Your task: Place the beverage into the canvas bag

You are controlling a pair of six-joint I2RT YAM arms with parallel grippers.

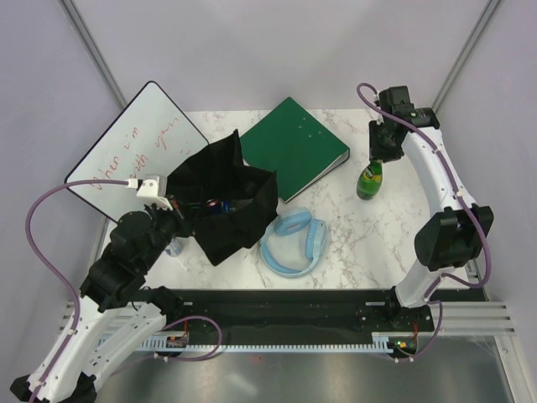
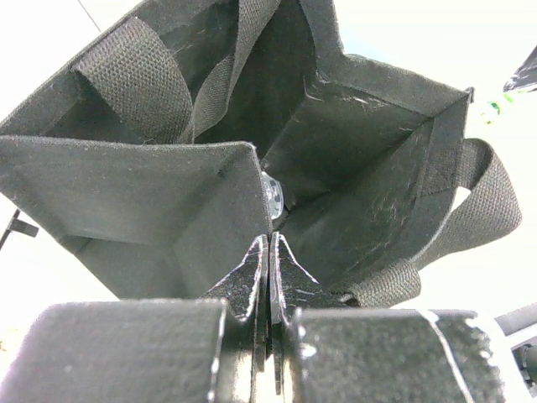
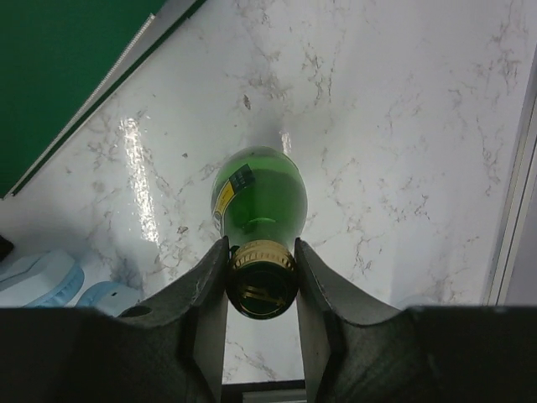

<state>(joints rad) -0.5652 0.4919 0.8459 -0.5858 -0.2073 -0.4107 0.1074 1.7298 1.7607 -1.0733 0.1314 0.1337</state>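
green bottle (image 3: 258,201) — gold neck pinched between jaws of the right gripper (image 3: 260,246).

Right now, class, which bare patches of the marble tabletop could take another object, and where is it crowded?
Largest bare patch: near-right marble tabletop, between the light-blue headphones and green glass bottle. A narrow strip lies between the green binder and bottle. Crowded: the left, with the black canvas bag and whiteboard.

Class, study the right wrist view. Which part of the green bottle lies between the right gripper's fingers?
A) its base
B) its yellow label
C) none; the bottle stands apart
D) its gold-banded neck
D: the right gripper has a finger touching each side of the gold-banded neck of the green bottle, whose body hangs below, off the table.
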